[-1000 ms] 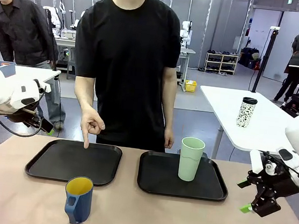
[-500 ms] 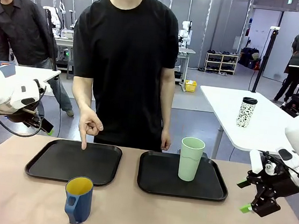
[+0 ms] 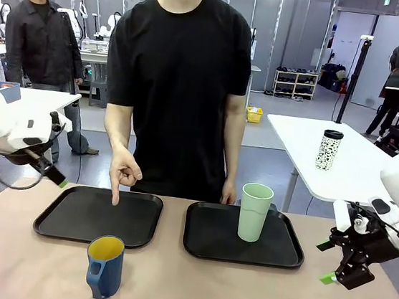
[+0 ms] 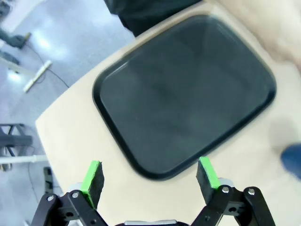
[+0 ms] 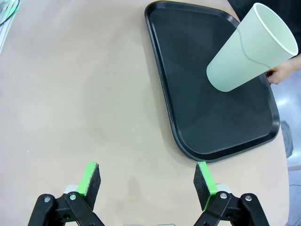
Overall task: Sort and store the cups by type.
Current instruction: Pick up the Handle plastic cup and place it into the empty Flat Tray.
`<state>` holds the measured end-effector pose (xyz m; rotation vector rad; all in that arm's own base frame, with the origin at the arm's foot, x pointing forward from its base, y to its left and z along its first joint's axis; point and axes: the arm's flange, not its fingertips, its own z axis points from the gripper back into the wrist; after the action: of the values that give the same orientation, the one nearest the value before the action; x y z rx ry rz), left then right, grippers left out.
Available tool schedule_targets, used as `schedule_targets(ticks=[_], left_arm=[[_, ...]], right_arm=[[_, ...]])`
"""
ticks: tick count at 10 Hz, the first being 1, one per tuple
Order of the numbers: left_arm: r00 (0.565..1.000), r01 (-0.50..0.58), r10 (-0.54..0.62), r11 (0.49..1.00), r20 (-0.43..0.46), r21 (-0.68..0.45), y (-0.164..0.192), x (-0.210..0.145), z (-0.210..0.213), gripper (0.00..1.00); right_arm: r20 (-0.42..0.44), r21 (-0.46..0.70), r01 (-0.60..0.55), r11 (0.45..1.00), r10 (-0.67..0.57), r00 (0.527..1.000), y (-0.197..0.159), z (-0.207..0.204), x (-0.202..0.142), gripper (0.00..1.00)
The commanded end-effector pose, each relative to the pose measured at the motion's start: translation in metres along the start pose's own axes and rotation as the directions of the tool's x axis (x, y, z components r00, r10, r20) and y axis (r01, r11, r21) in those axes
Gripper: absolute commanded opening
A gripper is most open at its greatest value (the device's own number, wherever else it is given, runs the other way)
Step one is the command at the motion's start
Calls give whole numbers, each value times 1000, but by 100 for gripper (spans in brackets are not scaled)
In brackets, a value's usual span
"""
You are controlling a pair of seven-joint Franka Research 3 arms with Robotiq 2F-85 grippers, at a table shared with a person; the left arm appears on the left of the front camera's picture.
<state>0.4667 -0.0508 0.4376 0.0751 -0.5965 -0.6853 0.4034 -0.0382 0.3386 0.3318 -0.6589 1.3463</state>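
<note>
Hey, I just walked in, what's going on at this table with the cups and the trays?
Nobody is holding a cup right now. The person's hand points a finger down at the far edge of the left tray. The blue mug stands on the table in front of that tray. The green cup stands upright on the right tray. The robot's left hand and right hand are open, out at the table's sides.
</note>
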Motion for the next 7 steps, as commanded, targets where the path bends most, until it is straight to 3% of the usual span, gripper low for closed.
schedule_targets(ticks=[1,2,3,5,7], left_arm=[[955,289,-289,957,-61,-3,29,-10,11,100],[909,411,-414,910,-45,-54,32,-13,13,100],[828,555,-558,830,-59,-59,34,-17,11,100],[733,677,-680,733,-29,-69,32,-27,11,100],[666,741,-746,661,6,-116,33,-36,14,100]], right_arm=[[7,-10,-4,1000,4,1000,-1,-2,-1,100],[7,-10,-4,1000,4,1000,-1,-2,-1,100],[7,-10,-4,1000,4,1000,-1,-2,-1,100],[7,-10,-4,1000,4,1000,-1,-2,-1,100],[7,-10,-4,1000,4,1000,-1,-2,-1,100]])
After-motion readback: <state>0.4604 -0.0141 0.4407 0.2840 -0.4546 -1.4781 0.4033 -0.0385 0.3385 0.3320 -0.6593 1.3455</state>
